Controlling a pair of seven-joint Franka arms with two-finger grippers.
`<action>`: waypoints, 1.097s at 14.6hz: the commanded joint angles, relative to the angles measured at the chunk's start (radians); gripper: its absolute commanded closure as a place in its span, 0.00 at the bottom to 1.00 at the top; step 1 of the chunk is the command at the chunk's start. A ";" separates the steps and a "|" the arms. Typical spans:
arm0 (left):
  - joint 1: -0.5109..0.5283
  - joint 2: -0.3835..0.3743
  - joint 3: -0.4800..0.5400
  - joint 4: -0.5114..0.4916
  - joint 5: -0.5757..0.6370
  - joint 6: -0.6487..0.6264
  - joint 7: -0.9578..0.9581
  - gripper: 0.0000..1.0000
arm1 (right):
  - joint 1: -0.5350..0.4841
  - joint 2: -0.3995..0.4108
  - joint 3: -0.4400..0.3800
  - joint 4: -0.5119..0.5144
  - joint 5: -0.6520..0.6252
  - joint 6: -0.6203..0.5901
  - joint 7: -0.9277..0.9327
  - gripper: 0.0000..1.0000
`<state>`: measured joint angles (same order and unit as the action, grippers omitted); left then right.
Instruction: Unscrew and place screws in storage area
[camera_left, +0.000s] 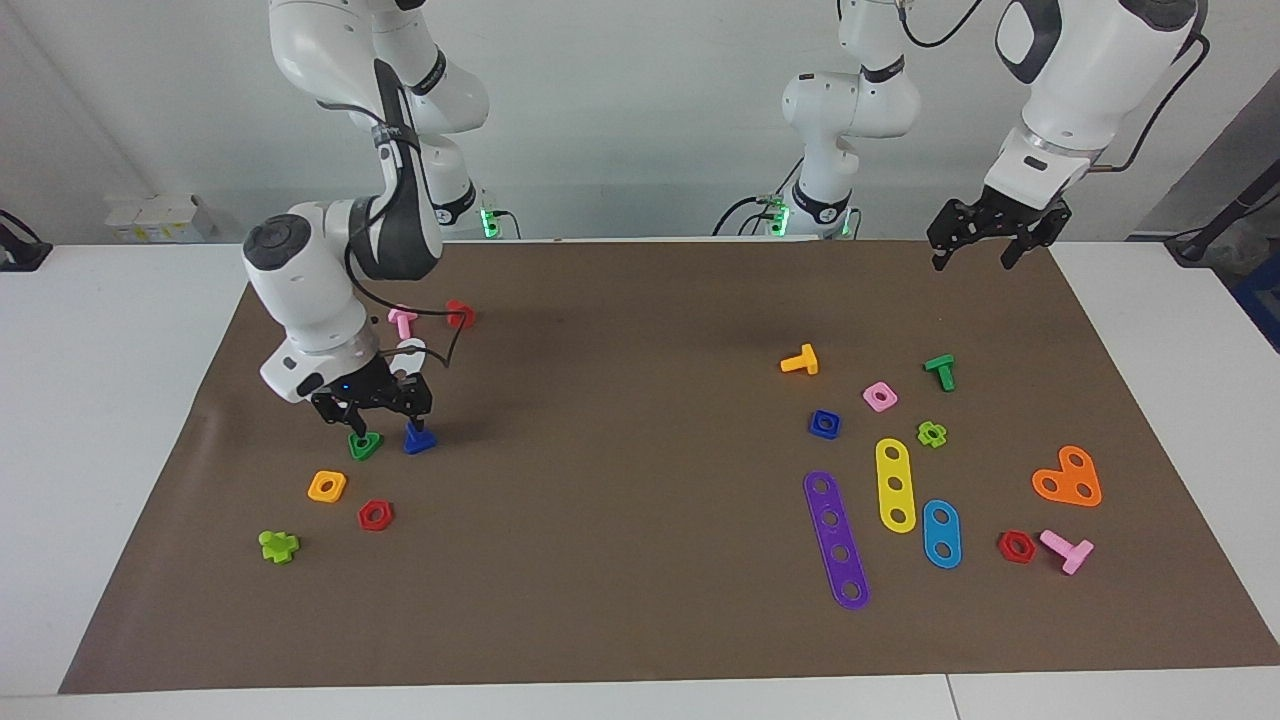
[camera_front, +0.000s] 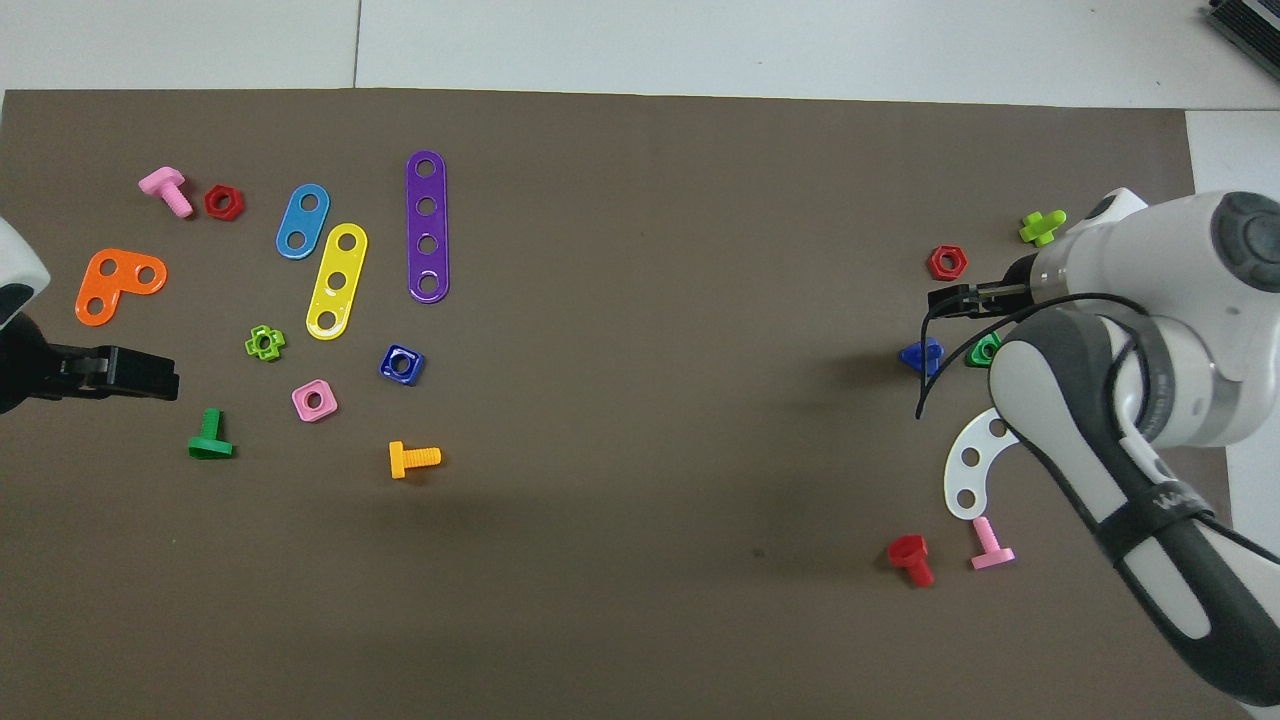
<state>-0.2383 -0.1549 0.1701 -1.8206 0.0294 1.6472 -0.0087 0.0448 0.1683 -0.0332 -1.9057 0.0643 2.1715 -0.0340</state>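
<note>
The right gripper (camera_left: 383, 418) hangs low with its fingers apart, both tips in the air, clear of the green triangular nut (camera_left: 365, 445) and the blue screw (camera_left: 419, 438) just beside it on the brown mat (camera_left: 620, 400). An orange square nut (camera_left: 327, 486) and a red hexagonal nut (camera_left: 375, 515) lie close by, farther from the robots. The left gripper (camera_left: 985, 245) waits open over the mat's edge at its own end.

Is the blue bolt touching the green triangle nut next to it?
Apart. The facing view shows bare mat between the blue bolt and the green triangle nut; the overhead view agrees.
</note>
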 joint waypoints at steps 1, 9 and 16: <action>0.016 -0.002 -0.006 0.009 -0.016 -0.014 0.001 0.00 | -0.031 -0.065 -0.013 0.126 -0.046 -0.181 0.046 0.00; 0.016 -0.002 -0.006 0.011 -0.016 -0.014 0.001 0.00 | -0.063 -0.272 -0.025 0.252 -0.147 -0.561 0.108 0.00; 0.016 -0.002 -0.006 0.009 -0.016 -0.014 0.001 0.00 | -0.066 -0.279 -0.019 0.257 -0.129 -0.638 0.108 0.00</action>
<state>-0.2383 -0.1549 0.1701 -1.8206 0.0294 1.6472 -0.0087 -0.0227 -0.1154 -0.0642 -1.6425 -0.0663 1.5405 0.0606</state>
